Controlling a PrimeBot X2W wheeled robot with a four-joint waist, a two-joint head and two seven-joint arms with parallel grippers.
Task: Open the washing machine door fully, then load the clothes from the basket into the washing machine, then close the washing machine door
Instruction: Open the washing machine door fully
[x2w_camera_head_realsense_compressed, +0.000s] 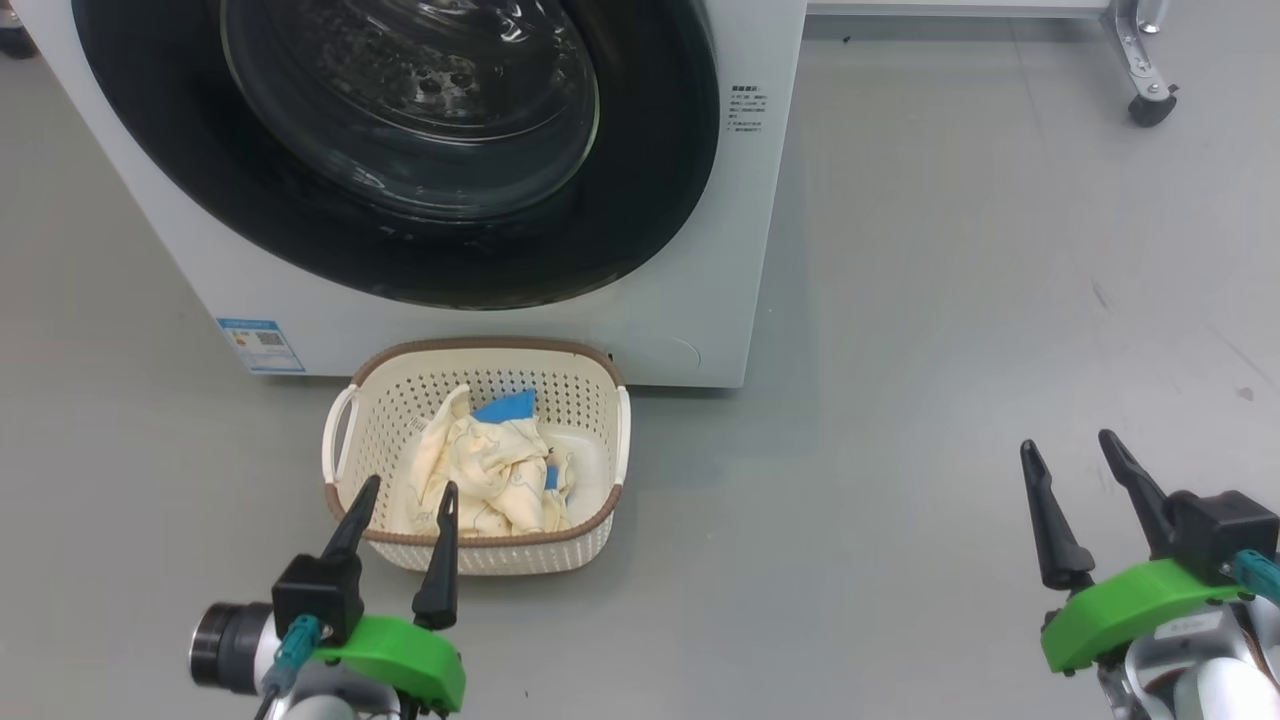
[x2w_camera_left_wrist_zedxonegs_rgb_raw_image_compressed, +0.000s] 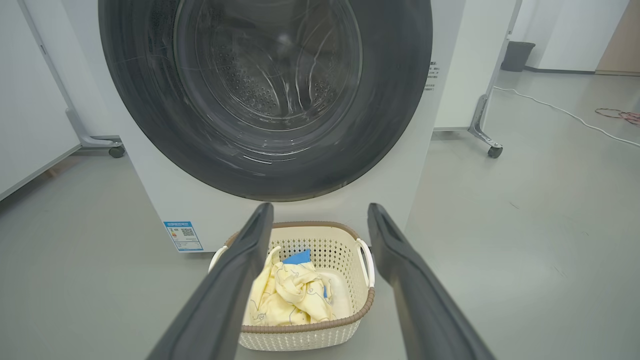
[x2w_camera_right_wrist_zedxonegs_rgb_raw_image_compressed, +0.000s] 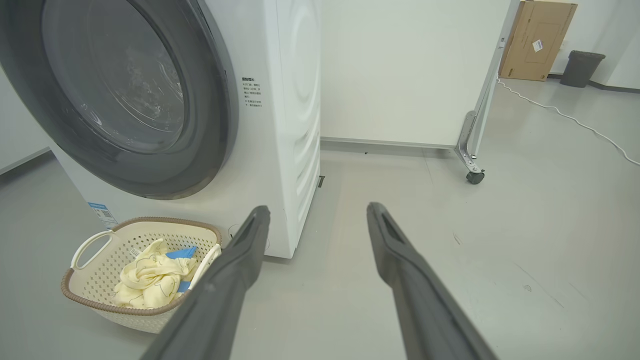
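The white washing machine (x2w_camera_head_realsense_compressed: 700, 250) stands ahead with its round black-rimmed door (x2w_camera_head_realsense_compressed: 640, 200) closed flat against the front. On the floor before it sits the cream basket (x2w_camera_head_realsense_compressed: 600, 400) holding cream-yellow clothes (x2w_camera_head_realsense_compressed: 490, 470) with a blue patch. My left gripper (x2w_camera_head_realsense_compressed: 408, 487) hangs open just in front of the basket's near rim, nothing between its fingers. My right gripper (x2w_camera_head_realsense_compressed: 1068, 442) stands open well to the right over bare floor. The left wrist view shows the door (x2w_camera_left_wrist_zedxonegs_rgb_raw_image_compressed: 395, 100), basket (x2w_camera_left_wrist_zedxonegs_rgb_raw_image_compressed: 345, 250) and clothes (x2w_camera_left_wrist_zedxonegs_rgb_raw_image_compressed: 295, 295). In the right wrist view the basket (x2w_camera_right_wrist_zedxonegs_rgb_raw_image_compressed: 100, 280) lies at lower left.
A blue label (x2w_camera_head_realsense_compressed: 260, 345) sits low on the machine's front left. A white panel on a castor (x2w_camera_head_realsense_compressed: 1150, 100) stands at the back right. A white cable (x2w_camera_right_wrist_zedxonegs_rgb_raw_image_compressed: 575, 120), a cardboard box (x2w_camera_right_wrist_zedxonegs_rgb_raw_image_compressed: 537, 40) and a dark bin (x2w_camera_right_wrist_zedxonegs_rgb_raw_image_compressed: 582, 67) lie further off. Grey floor spreads right of the machine.
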